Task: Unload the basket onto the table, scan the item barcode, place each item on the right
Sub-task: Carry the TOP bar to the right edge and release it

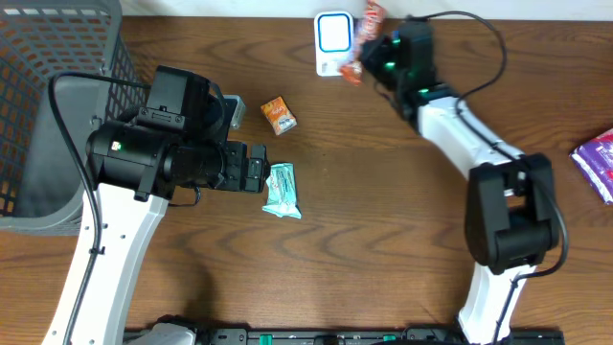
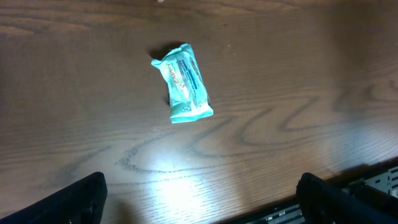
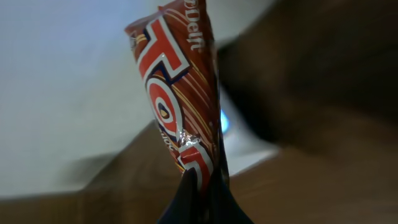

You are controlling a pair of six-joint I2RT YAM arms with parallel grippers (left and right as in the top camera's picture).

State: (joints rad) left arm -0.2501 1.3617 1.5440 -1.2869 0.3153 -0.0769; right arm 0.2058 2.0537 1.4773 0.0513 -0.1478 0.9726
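Red snack wrapper (image 3: 180, 106) stood in the middle of the right wrist view, pinched at its lower end by the right gripper (image 3: 200, 193), whose fingers were closed tight on the foil. Overhead view placed this item at the far edge of the table (image 1: 383, 268), held just beside the white scanner (image 1: 333, 43) w/ its blue window; a blurred blue glow showed behind the wrapper in the wrist view. No barcode was visible on the face turned to the wrist cam, and whether a code faced the scanner could not be told. Left gripper (image 2: 202, 202) hung w/ jaws wide apart and empty above a teal packet (image 2: 183, 82) lying flat on the wood, not touching it. Orange packet (image 1: 279, 115) lay near the left arm, a purple packet (image 1: 599, 163) at the right edge, and a grey basket (image 1: 29, 57) at the far left. Assessment: pick-up done, item presented at the scanner; approx. mid-to-late stage. Outstanding: confirm the read, poss. rotate the wrapper if the code sits on another face, then set the item down. No sign of a completed scan was visible.
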